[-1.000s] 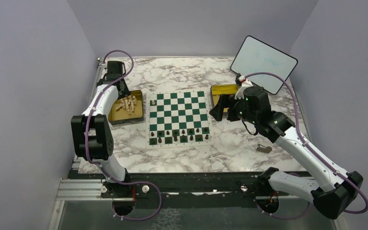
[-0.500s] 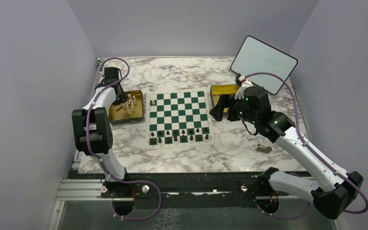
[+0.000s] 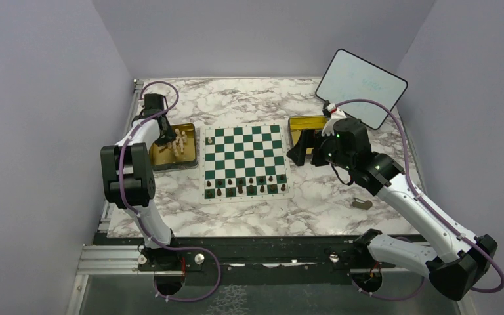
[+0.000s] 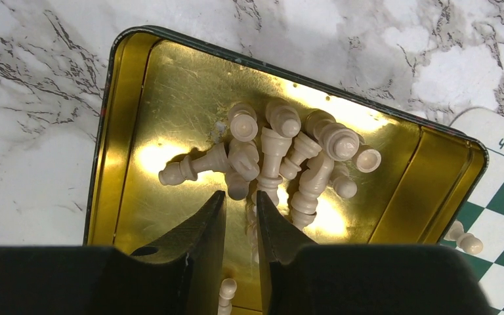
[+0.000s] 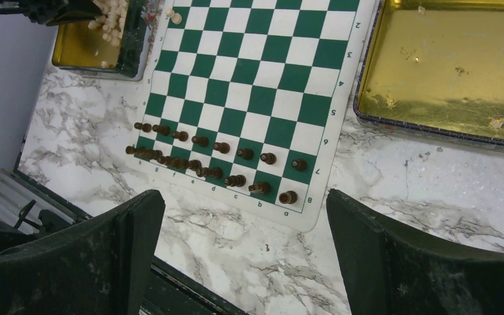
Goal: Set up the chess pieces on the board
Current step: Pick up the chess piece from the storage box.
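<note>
The green-and-white board [image 3: 245, 147] lies mid-table. Dark chess pieces [image 3: 246, 185] fill its two near rows, also seen in the right wrist view [image 5: 213, 157]. One cream piece [image 3: 209, 140] stands on the left edge, one square nearer than the far left corner. Several cream pieces [image 4: 282, 151] lie heaped in the left gold tray [image 4: 121, 131]. My left gripper [image 4: 239, 197] is down in that tray, jaws narrow, still closing on the end of a cream piece [image 4: 237, 187] at the heap's near edge. My right gripper [image 5: 244, 197] hovers wide open by the board's right side, holding nothing.
An empty gold tray [image 3: 305, 123] sits right of the board, under my right gripper [image 3: 300, 154]. A white tablet [image 3: 361, 87] leans at the back right. A small grey object [image 3: 362, 204] lies on the marble near the right arm.
My left arm has pushed further into the left tray and its jaws have narrowed onto the heap. The right arm and the board pieces have not moved.
</note>
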`<state>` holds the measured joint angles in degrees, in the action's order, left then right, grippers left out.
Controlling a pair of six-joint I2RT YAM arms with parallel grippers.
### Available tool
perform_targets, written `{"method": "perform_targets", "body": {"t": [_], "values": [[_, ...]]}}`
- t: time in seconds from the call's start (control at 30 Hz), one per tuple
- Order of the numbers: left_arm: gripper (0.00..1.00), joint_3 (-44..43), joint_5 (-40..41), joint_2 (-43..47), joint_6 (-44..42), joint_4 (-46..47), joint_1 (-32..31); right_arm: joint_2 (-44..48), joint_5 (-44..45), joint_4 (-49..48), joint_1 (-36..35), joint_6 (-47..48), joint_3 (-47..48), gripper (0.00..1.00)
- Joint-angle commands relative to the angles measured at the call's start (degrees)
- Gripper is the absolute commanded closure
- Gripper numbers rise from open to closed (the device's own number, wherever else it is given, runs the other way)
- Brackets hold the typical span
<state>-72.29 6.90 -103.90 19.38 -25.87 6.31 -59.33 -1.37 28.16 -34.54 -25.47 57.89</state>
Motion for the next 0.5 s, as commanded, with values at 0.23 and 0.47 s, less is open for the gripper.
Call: {"method": "perform_targets", "body": {"t": [0.23,0.47], "values": [[0.76,-0.2,-1.4,-2.0,-1.3,1.5,0.2,0.7,0.0,0.1,-0.4,-0.1,-0.3,0.00],[0.75,-0.4,-1.3,-2.6,-1.8,1.9,0.3,0.6,-0.3,0.1,-0.4,-0.3,-0.4,0.00]]}}
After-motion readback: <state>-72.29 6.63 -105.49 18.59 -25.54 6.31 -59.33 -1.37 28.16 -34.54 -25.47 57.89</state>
